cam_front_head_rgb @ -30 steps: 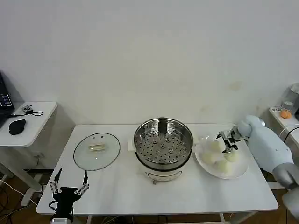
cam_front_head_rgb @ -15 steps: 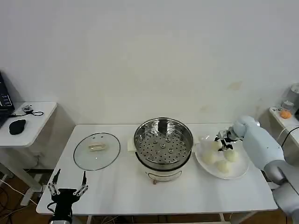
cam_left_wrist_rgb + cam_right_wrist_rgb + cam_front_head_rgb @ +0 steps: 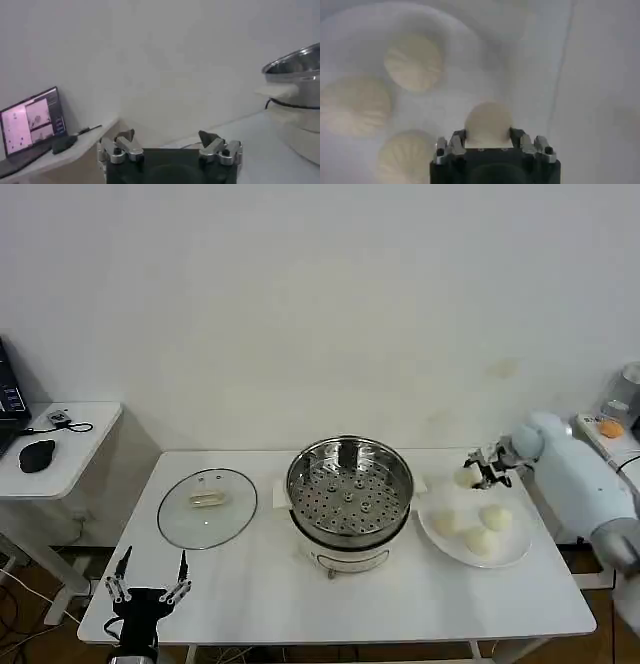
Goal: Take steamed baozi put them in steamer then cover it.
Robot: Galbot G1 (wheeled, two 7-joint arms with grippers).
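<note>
Using the steamer as the landmark, since it sits mid-counter with its perforated tray bare. The right hand is off to the steamer's right, up in the air above the far edge of the white plate, and it's clamped around one baozi; from the right wrist camera you can see that bun pinched snugly between the fingers. The other three baozi sit on the plate, just right of the steamer. The cover lies flat on the counter to the steamer's left, handle up. The left hand hangs at the counter's front edge, left of and well apart from the steamer, fingers spread, gripping nothing.
</note>
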